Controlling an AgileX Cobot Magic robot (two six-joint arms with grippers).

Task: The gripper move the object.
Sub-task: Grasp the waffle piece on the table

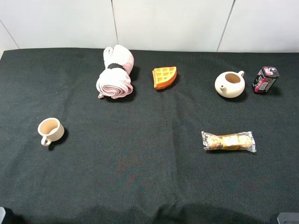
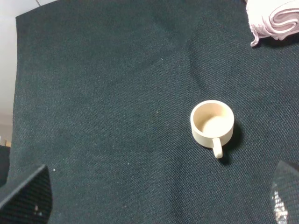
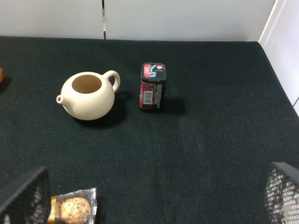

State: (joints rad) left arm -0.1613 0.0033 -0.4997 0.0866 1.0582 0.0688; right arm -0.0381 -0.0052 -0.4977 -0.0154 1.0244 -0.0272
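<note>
The orange-yellow waffle wedge point(image 1: 164, 76) lies flat at the back middle of the black cloth, grid side up, next to a rolled pink towel point(image 1: 115, 73). A sliver of it shows at the edge of the right wrist view point(image 3: 1, 73). Both grippers are pulled back at the near edge, far from the waffle. The left gripper point(image 2: 156, 205) is open and empty, its fingertips point(image 2: 28, 196) wide apart, with a cream cup point(image 2: 212, 122) ahead of it. The right gripper point(image 3: 152, 203) is open and empty, its fingertips point(image 3: 282, 193) wide apart.
A cream cup point(image 1: 50, 130) stands at the left. A cream teapot point(image 1: 230, 84) and a red-black can point(image 1: 265, 80) stand at the back right. A clear-wrapped snack pack point(image 1: 229, 141) lies right of centre. White wall panels point(image 1: 163, 23) rise behind the table.
</note>
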